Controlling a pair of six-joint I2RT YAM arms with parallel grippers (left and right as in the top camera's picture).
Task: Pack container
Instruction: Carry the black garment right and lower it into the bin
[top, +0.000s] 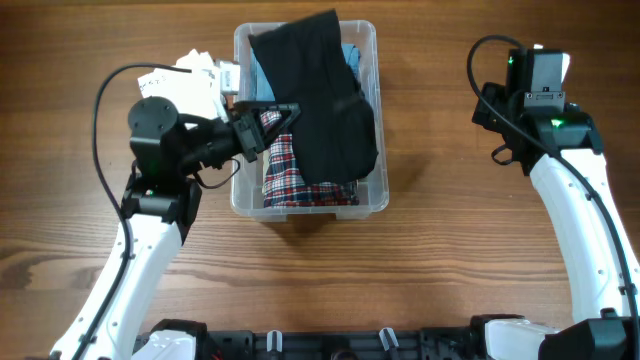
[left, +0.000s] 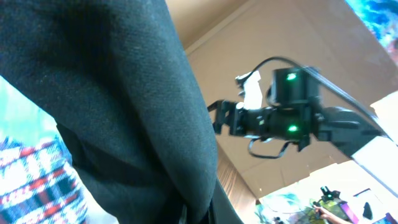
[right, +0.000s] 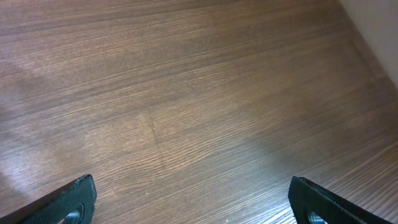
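Note:
The clear container (top: 383, 150) stands at the table's far middle, holding a red plaid cloth (top: 290, 175) and a light blue cloth (top: 262, 75). A black garment (top: 330, 100) lies draped over them, its top edge over the far rim. My left gripper (top: 287, 111) reaches in over the left wall and is shut on the black garment's left edge. In the left wrist view the black garment (left: 124, 93) fills much of the left half and hides the fingers, with the plaid cloth (left: 31, 180) at lower left. My right gripper (right: 193, 202) stands open over bare wood, holding nothing.
A crumpled white item (top: 200, 72) lies just left of the container, behind my left arm. My right arm (top: 540, 62) is at the far right, well apart from the container. The wooden table (top: 440, 250) stretches between them.

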